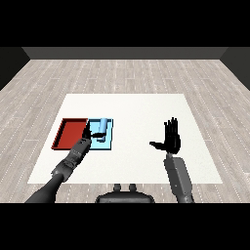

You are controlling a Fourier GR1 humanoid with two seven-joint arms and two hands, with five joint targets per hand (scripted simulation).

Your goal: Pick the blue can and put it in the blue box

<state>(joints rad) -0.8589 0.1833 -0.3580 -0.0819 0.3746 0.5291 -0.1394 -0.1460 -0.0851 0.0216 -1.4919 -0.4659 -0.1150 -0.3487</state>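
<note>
Reaching in from the lower left, the left forearm (68,163) runs up to the left hand (90,132), which sits at the near-left edge of the blue tray (111,141). Fingers there are dark against the tray, can't tell whether they curl round the can or are letting go. Right hand (171,139) hangs over bare white bench (136,107) on the right, fingers straight up and spread, thumb out, holding nothing, well apart from both trays. Red tray (71,133) lies just left of the blue one, touching or nearly so, nothing in it. Blue can (103,127) is over the blue tray's far part, just past the left hand. Judgement: the carry is done, the can is at its goal. Left: confirm release and pull the left hand back.
</note>
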